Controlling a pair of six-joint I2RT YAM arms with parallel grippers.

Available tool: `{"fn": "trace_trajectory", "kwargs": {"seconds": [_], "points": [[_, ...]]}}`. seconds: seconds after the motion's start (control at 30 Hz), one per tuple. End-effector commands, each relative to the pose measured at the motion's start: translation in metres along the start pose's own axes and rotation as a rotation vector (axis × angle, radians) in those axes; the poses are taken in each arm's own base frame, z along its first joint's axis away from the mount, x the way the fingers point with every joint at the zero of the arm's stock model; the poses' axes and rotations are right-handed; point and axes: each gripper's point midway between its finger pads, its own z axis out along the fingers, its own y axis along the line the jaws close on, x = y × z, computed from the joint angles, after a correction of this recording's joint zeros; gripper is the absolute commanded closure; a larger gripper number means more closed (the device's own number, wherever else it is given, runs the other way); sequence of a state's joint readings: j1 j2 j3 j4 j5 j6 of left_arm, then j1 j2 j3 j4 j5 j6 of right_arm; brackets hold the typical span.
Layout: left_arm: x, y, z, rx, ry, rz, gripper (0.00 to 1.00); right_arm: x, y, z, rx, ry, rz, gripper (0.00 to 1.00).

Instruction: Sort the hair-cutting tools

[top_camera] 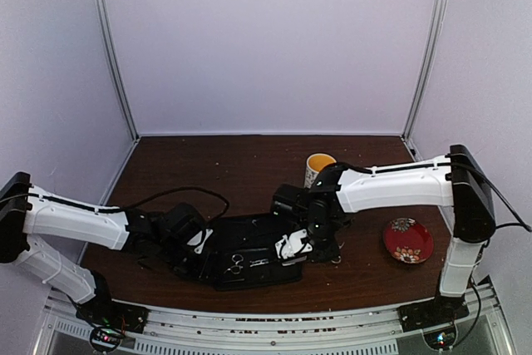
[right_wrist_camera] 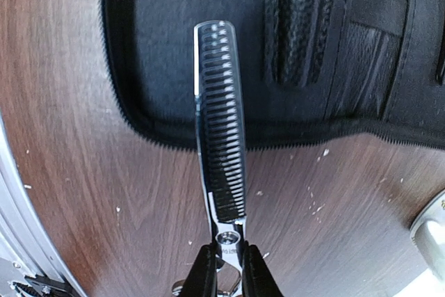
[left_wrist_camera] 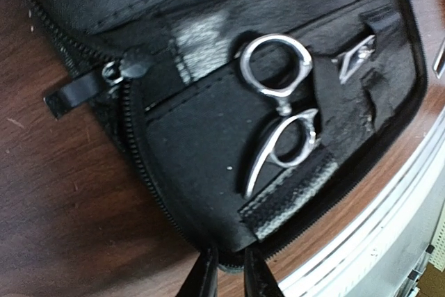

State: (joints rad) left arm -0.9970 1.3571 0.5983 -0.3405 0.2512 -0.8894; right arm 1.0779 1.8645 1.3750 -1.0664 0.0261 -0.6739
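Note:
An open black case [top_camera: 249, 239] lies at the table's near middle. One pair of silver scissors [left_wrist_camera: 278, 113] is tucked in a case pocket, ring handles showing; it also shows in the top view [top_camera: 235, 264]. My left gripper [left_wrist_camera: 227, 276] is closing on the case's near edge [left_wrist_camera: 208, 193], at the case's left end in the top view [top_camera: 202, 260]. My right gripper [right_wrist_camera: 228, 269] is shut on toothed thinning scissors [right_wrist_camera: 221, 130] near their pivot, blade pointing over the case edge [right_wrist_camera: 174, 33]; it is at the case's right end [top_camera: 314, 245]. I cannot make out the black clips.
A white patterned mug [top_camera: 318, 166] stands behind the right arm. A red floral plate [top_camera: 408, 240] lies at the right. The metal rail of the table's front edge [left_wrist_camera: 375, 241] runs close to the case. A zip pull [left_wrist_camera: 76, 92] sticks out of the case.

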Motion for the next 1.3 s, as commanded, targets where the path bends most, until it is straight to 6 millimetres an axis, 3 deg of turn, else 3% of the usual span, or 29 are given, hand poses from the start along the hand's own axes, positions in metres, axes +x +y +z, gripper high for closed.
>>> {"fn": "trace_trajectory", "kwargs": {"seconds": [0.0,0.2,0.57,1.07,1.27], "points": [[0.000,0.004,0.007,-0.020,0.007,-0.001,0.87,-0.008,-0.003,0.003,-0.004,0.021,-0.014,1.00],[-0.002,0.005,0.006,-0.027,-0.005,0.004,0.88,-0.009,-0.003,0.014,-0.020,0.057,-0.044,1.00],[-0.002,0.009,0.007,-0.025,-0.035,-0.029,0.89,-0.032,-0.006,0.029,-0.019,0.092,-0.083,1.00],[-0.006,0.009,0.011,-0.015,-0.057,-0.028,0.90,-0.048,0.008,0.028,-0.027,0.074,-0.131,1.00],[-0.006,0.008,0.011,-0.016,-0.055,-0.021,0.90,-0.043,0.002,0.031,0.017,0.092,-0.103,0.87]]}}
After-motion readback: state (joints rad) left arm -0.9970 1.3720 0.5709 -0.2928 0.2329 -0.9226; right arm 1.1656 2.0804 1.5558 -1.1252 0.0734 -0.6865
